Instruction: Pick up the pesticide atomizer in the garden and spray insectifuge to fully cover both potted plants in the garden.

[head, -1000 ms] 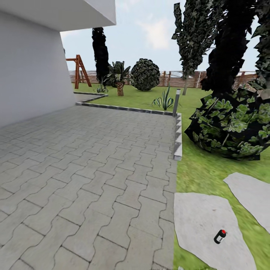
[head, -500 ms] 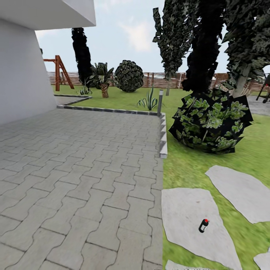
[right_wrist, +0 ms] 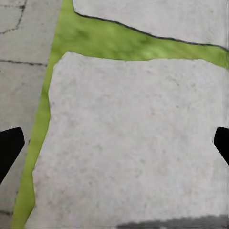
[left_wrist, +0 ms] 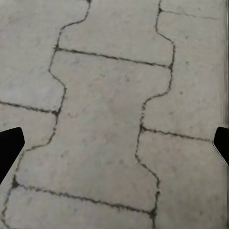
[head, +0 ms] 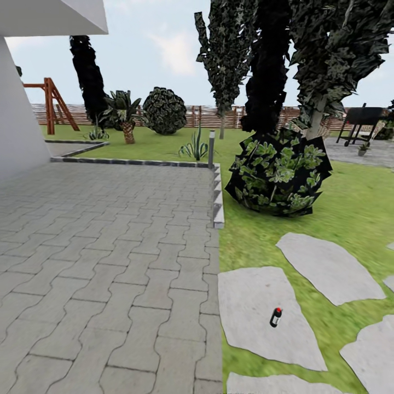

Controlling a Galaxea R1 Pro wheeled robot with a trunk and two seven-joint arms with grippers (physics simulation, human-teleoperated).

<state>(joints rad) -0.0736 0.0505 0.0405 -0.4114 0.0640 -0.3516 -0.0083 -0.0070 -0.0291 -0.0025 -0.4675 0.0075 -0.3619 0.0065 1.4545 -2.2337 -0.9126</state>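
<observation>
head view: the spray bottle [head: 276, 317] is seen standing upright on a flat grey stepping stone [head: 257, 306] set in the lawn [head: 361, 202], low and right of centre, red top uppermost, dark body below. it's untouched, w/ nothing gripping it. more stepping stones [head: 328, 265] are spread to the right, apart from each other, w/ grass between. the paved area [head: 109, 251] of interlocking grey blocks is laid across the left half, bordered by a dark kerb [head: 218, 197] just beside the grass. a short bollard lamp [head: 211, 149] is stood at the kerb corner. a round leafy bush [head: 279, 172] is placed beyond the stones, under tall dark trees [head: 268, 60]. a black grill [head: 361, 121] is seen far right on a distant patio, w/ a small potted plant [head: 362, 148] near its legs, too small for detail. a wooden fence [head: 208, 116] is run along the back; a wooden frame [head: 52, 98] is seen far left by the white wall [head: 13, 131].

left wrist view: the left gripper [left_wrist: 114, 145] is held wide apart above paving blocks, only dark fingertips [left_wrist: 9, 148] at both edges, nothing between.

right wrist view: the right gripper [right_wrist: 114, 145] is likewise spread wide, fingertips [right_wrist: 9, 145] at the edges, above a stone slab w/ grass strips around it, nothing held.
</observation>
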